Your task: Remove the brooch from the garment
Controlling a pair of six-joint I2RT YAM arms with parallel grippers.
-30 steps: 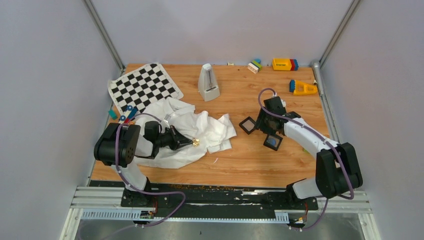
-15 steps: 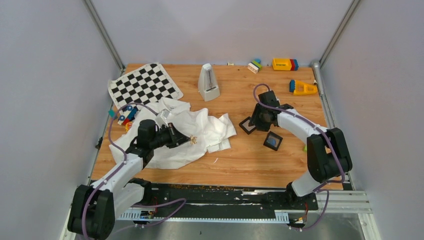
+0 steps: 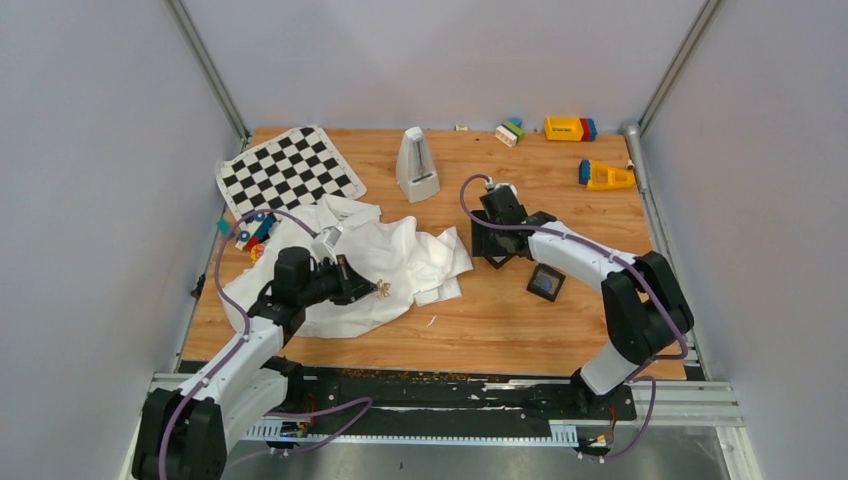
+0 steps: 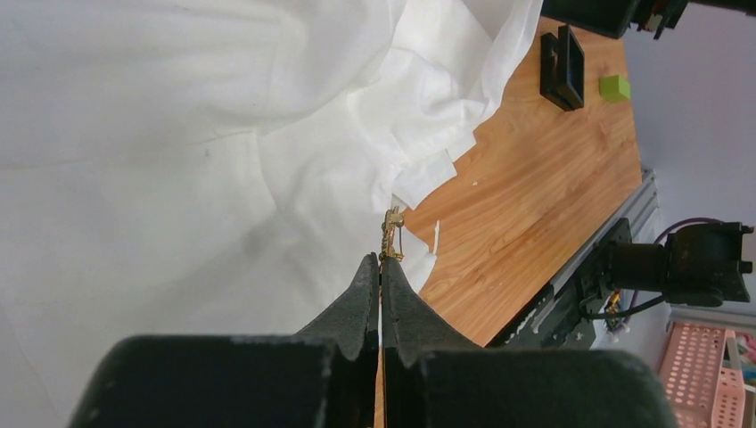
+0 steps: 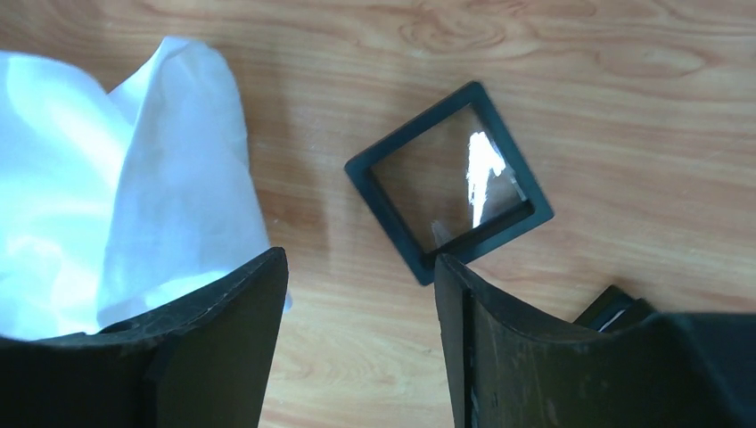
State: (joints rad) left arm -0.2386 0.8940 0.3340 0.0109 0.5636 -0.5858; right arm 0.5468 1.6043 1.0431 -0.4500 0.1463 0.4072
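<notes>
Left hand: clenched, fingertips pinched on the near end of the brooch. The rest of the ornament sticks straight out beyond the tips.

Brooch position: in the overhead view the brooch sits just off the tips of my left hand, on the side toward the right edge of the bench. It lies over the near-right part of the garment, which covers the left half of the bench.

Key relation: the brooch's long axis runs in line with my fingers, pointing away from the wrist. It lies along the border of a fold in the garment, with bare wood just beyond. I cannot tell whether the pin is through the cloth or already free (too small to read).

Right hand: released, jaws wide. It hangs over bare wood between the garment's right edge and a black square box. Overhead, my right hand is well apart from the brooch, near mid-bench.

Judgement: the left hand is the nearer one and has the grip. The pull should follow the brooch's axis. If the cloth rises with it, the right hand is placed to press down the garment's right edge.
</notes>
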